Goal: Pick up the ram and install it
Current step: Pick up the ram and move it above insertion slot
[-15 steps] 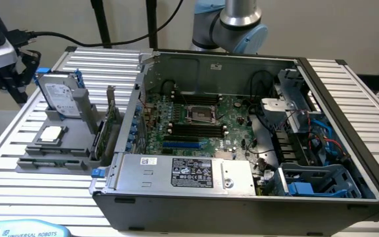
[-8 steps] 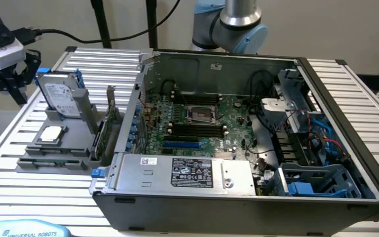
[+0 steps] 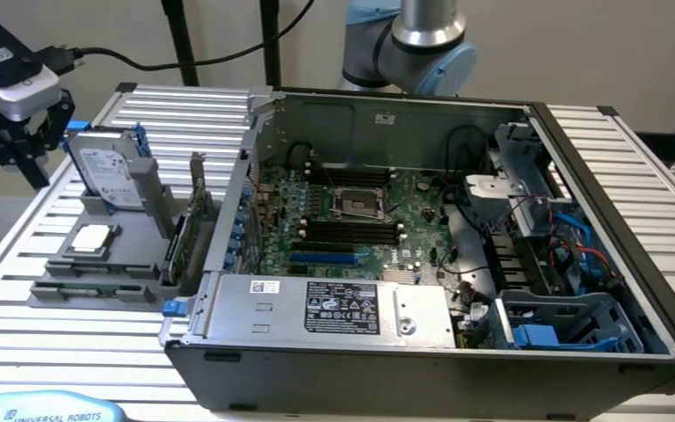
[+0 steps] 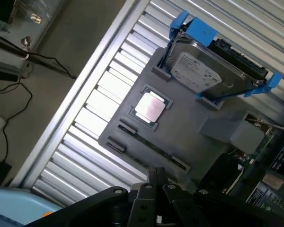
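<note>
The ram (image 4: pixel 151 146) is a thin green stick standing on its edge in a slot of the grey holder (image 4: pixel 189 123), just beside the square silver processor chip (image 4: pixel 151 108). My gripper (image 3: pixel 11 165) hangs closed above the table's far corner, at the exterior view's left. It is off to the side of the holder (image 3: pixel 115 264) and touches nothing. Its black linkage (image 4: pixel 146 198) shows in the wrist view, close to the ram's slot. The black memory slots (image 3: pixel 344 233) lie on the motherboard inside the open computer case (image 3: pixel 314 312).
A hard drive (image 3: pixel 109 176) in a blue frame stands at the back of the holder. A green expansion card (image 3: pixel 197 224) stands upright in the holder's right side, next to the case wall. The ribbed metal table (image 3: pixel 32 352) surrounds everything. Cables (image 3: pixel 548 237) and drive cages fill the case's right side.
</note>
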You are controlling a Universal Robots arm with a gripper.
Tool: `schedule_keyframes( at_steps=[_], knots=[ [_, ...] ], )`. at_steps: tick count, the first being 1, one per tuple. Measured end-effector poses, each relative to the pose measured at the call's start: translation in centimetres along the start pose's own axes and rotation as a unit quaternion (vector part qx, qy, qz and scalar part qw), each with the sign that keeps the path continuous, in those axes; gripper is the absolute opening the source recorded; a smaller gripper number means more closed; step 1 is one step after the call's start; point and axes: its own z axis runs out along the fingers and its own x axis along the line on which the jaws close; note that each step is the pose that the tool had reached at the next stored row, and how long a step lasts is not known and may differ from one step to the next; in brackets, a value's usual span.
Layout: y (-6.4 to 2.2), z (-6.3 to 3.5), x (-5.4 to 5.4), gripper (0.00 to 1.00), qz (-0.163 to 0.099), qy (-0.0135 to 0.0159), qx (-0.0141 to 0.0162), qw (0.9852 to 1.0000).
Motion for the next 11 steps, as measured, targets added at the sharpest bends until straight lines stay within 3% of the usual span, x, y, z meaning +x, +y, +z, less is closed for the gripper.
schedule_keyframes(
  at_steps=[6, 11],
  knots=[
    [-0.01, 0.21, 0.0, 0.11, -0.055, 0.0022, 0.0001, 0.9985],
    [-0.03, 0.43, 0.0, 0.11, -0.1, 0.004, 0.0002, 0.9949]
  ],
)
